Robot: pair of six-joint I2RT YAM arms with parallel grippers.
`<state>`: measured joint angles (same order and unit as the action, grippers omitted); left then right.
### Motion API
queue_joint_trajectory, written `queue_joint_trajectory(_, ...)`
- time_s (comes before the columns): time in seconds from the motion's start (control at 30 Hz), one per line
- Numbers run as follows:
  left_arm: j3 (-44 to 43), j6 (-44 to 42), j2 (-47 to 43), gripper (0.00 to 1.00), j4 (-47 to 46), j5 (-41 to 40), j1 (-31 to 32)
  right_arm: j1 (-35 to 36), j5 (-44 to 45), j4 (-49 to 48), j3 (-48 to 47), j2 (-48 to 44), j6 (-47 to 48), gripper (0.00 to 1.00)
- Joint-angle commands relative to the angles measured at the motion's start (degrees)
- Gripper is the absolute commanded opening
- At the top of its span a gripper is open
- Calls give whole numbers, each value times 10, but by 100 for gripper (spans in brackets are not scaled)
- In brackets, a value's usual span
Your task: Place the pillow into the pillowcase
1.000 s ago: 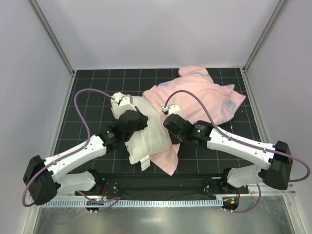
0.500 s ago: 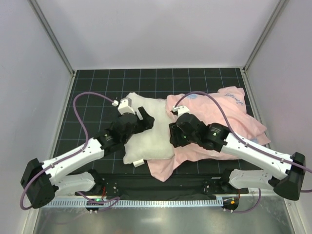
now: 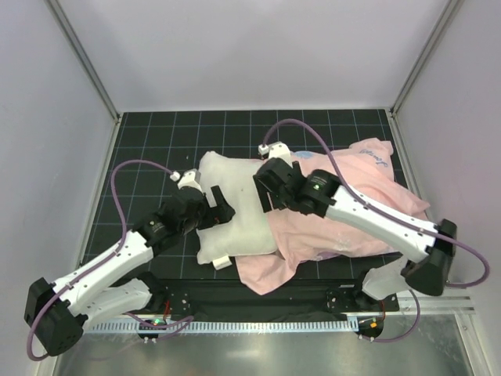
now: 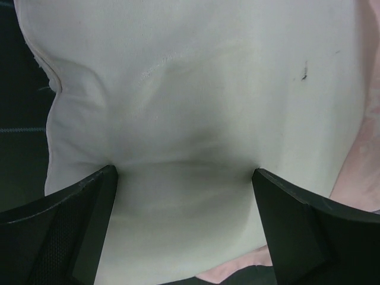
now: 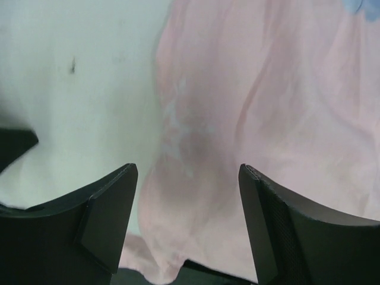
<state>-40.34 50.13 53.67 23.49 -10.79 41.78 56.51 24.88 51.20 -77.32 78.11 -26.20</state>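
The white pillow point(image 3: 235, 215) lies flat in the middle of the mat, its small tag point(image 3: 223, 262) at the near edge. To its right spreads the pink pillowcase point(image 3: 352, 211); pink fabric also shows under the pillow's near edge. My left gripper point(image 3: 221, 206) hovers open over the pillow's left part, holding nothing. In the left wrist view the pillow point(image 4: 196, 95) fills the picture between the spread fingers point(image 4: 89, 225). My right gripper point(image 3: 266, 197) stands open over the seam where the pillow point(image 5: 77, 89) meets the pillowcase point(image 5: 267, 107), empty.
A black gridded mat point(image 3: 149, 149) covers the table, with white walls on three sides. The right arm point(image 3: 376, 223) stretches across the pillowcase. Purple cables point(image 3: 121, 180) loop above both wrists.
Both grippers have opened and let go. Pillow and pillowcase have dropped flat and spread right. The left gripper has drawn back left; the right one has moved farther back.
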Motion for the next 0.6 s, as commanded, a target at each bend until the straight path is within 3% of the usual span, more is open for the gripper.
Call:
queue_joint_trajectory(0.0,22,-9,14,100,10,51,-11,-1,106,43,-83,73,22,76)
queue_joint_trajectory(0.07,39,-6,42,100,-18,75,-20,-4,131,58,-130,131,25,76)
queue_joint_trajectory(0.13,51,6,65,100,-74,108,-31,-13,155,85,-160,171,26,69)
queue_joint_trajectory(0.17,54,12,87,100,-89,131,-32,-16,169,98,-191,188,21,62)
queue_joint_trajectory(0.2,58,13,98,97,-119,150,-31,-18,193,123,-205,218,12,43)
queue_joint_trajectory(0.23,60,13,106,90,-134,159,-31,-18,197,130,-229,226,9,33)
queue_joint_trajectory(0.27,64,15,115,75,-155,168,-31,-18,188,130,-234,231,9,26)
queue_joint_trajectory(0.3,69,15,116,68,-184,178,-30,-18,160,107,-235,227,24,16)
queue_joint_trajectory(0.33,70,17,118,56,-201,182,-29,-17,141,93,-232,224,33,11)
queue_joint_trajectory(0.37,70,19,119,50,-213,185,-29,-17,124,81,-233,218,40,7)
queue_joint_trajectory(0.5,53,19,114,22,-232,188,-27,-17,59,67,-270,216,56,4)
queue_joint_trajectory(0.53,49,20,113,10,-250,190,-27,-15,49,67,-292,216,61,4)
queue_joint_trajectory(0.57,41,20,113,3,-253,190,-27,-13,39,67,-305,217,63,4)
